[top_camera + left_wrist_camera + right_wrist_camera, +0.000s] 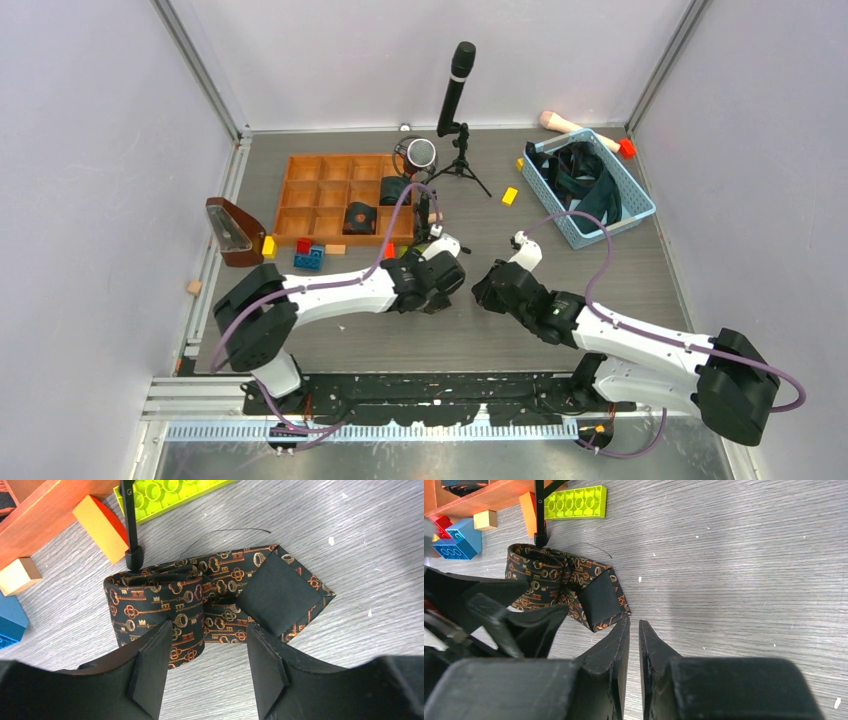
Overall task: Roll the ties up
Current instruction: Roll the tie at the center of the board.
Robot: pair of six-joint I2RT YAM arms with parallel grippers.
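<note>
The left claw (209, 630) is spread open and pointed down at the tie (160, 605), with nothing pinched. One finger is seen just in front of the rolled part and the other just in front of the flat end. The right claw (634, 622) is almost pressed together with nothing between its fingers, and it is held just beside the pointed end of the tie. The tie is dark with little gold keys on it. It is laid on the table just beside the near right corner of the wooden tray (330, 158), partly rolled, with its wide end sticking out loose. Two dark rolls (360, 217) are seen inside the tray, and more ties (580, 175) are heaped in a blue basket (632, 182) well to the right of the tray. It looks as if the roll is about to be finished. To do this well, the rolled part should be gripped across its sides and not squashed flat. The loose end should be wound round snugly so the coil is not let spring open. The thin black stand leg (131, 525), right at the edge of the roll on the tray side, should not be bumped. Both arms are stretched forward low over the table and bent down at the wrists, and the two claws are seen close together in front of the tray.
</note>
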